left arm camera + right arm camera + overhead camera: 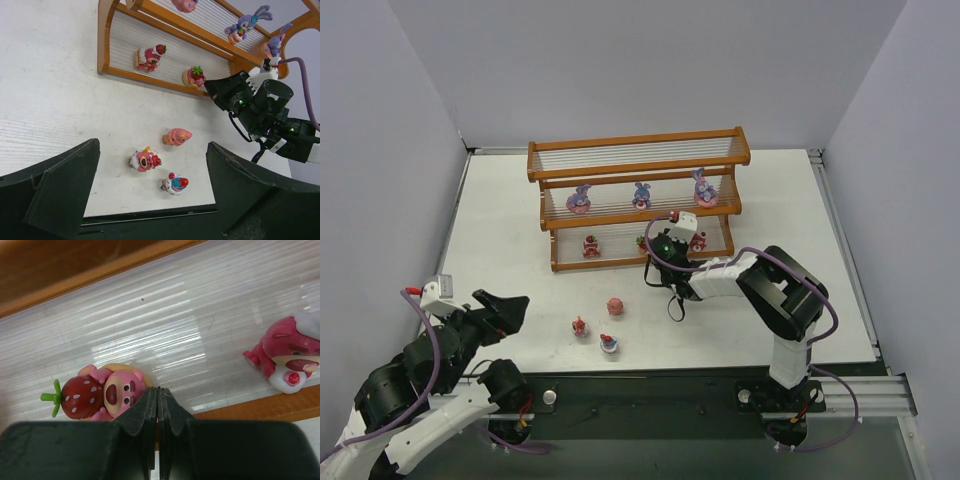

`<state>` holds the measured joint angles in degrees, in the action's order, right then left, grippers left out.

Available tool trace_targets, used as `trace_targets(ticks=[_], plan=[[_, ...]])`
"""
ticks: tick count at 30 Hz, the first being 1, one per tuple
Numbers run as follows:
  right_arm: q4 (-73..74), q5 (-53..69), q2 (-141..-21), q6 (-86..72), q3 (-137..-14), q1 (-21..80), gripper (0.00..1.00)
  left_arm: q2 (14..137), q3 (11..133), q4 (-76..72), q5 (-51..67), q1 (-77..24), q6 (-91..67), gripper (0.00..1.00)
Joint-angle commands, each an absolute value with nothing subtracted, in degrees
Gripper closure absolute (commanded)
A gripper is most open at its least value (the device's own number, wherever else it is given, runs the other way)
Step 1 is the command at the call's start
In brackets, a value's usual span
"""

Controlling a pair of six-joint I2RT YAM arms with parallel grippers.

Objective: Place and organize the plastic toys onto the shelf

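- Orange-brown wood frames the shelf [638,143], a stepped rack of three tiers laid with thin pale rods. It stands at the middle of the far edge of the white tabletop [500,220], with its long side along that edge.
- Black, the right gripper [157,396] reaches over the front rail of the lowest tier. Its two fingers are pressed flat together with nothing between them.
- Black too, the left gripper [152,145] hangs over the near-left part of the tabletop, fingers spread wide and holding nothing.
- Nine plastic toys [704,188] can be counted, in three groups of three.
- Three purple bunnies [641,195] on pink bases stand in a row, well apart, on the middle tier.
- Three pink figures sit on the lowest tier: a small bear [590,245] toward its left end, a strawberry bear [107,395] just beside the closed fingertips, and a white-capped bear [287,357] toward the right.
- Three lie loose near the near edge, left of middle: a pink swirl cupcake [176,136], a pink bear cake [145,160] and a blue-and-white cupcake [175,184] with a red ball on top.
- From above, the strawberry bear is mostly covered by the right arm [270,115].
- In the left wrist view, one bunny is cut off by the top edge.
- Whether the fingertips touch the strawberry bear cannot be told.
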<state>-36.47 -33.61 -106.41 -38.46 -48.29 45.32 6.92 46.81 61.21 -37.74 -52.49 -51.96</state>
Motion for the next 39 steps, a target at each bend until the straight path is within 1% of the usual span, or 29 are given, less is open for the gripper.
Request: trace_targets(ticks=[1, 5, 6, 8, 10, 13, 14, 16, 17, 18, 19, 21, 22, 25, 28, 31, 39], plan=[[-37.27, -35.68, -104.34, -39.90, -48.44, 45.44, 1.00, 6.85, 48.60, 61.26, -39.02, -53.17, -52.12, 0.03], [-38.58, -36.20, -100.29, -37.81, -45.62, 46.66, 0.99, 6.94, 48.52, 61.26, -38.85, -53.09, -52.29, 0.02], [-40.15, -35.78, -98.37, -35.79, -45.35, 47.19, 0.91, 7.03, 48.52, 61.26, -39.02, -53.09, -52.29, 0.03], [-39.64, -35.77, -96.51, -33.06, -45.96, 49.21, 0.83, 6.94, 48.60, 61.26, -38.85, -53.17, -52.29, 0.03], [-37.54, -34.72, -93.96, -31.20, -46.75, 50.53, 0.79, 7.03, 48.60, 61.35, -39.02, -53.26, -52.29, 0.03], [-34.55, -33.14, -90.71, -31.46, -47.46, 52.46, 0.67, 6.94, 48.52, 61.43, -39.20, -53.17, -52.38, 0.03], [-31.58, -32.96, -89.57, -31.73, -48.07, 53.25, 0.59, 6.86, 48.60, 61.44, -39.20, -53.17, -52.38, 0.03], [-27.71, -34.19, -88.51, -31.90, -48.95, 55.88, 0.50, 6.59, 48.60, 61.52, -39.20, -53.26, -52.47, 0.03], [-22.73, -33.93, -87.81, -32.08, -50.61, 56.68, 0.43, 6.50, 48.52, 61.52, -39.11, -53.17, -52.47, 0.03], [-20.33, -34.01, -87.63, -33.21, -51.32, 57.73, 0.40, 6.42, 48.60, 61.44, -39.20, -53.26, -52.47, 0.03], [-18.48, -33.93, -87.45, -33.40, -51.85, 59.66, 0.33, 6.24, 48.60, 61.44, -39.20, -53.17, -52.47, 0.03], [-15.39, -33.40, -86.84, -35.23, -51.68, 61.78, 0.28, 5.98, 48.60, 61.44, -39.11, -53.26, -52.38, 0.03], [-15.38, -33.05, -86.66, -35.33, -51.16, 62.74, 0.24, 5.98, 48.60, 61.35, -39.02, -53.17, -52.38, 0.03], [-15.73, -33.66, -86.13, -36.64, -49.40, 67.31, 0.17, 5.71, 48.51, 61.26, -39.02, -53.26, -52.29, 0.03], [-15.03, -35.50, -86.05, -38.05, -48.25, 70.92, 0.14, 5.89, 48.51, 61.17, -38.94, -53.35, -52.21, 0.03], [-14.76, -37.53, -84.39, -38.76, -46.68, 73.82, 0.14, 5.71, 48.52, 61.17, -38.85, -53.35, -52.21, 0.03], [-16.35, -36.48, -79.54, -38.32, -41.58, 80.32, 0.14, 5.63, 48.43, 61.00, -38.85, -53.44, -52.03, 0.03]])
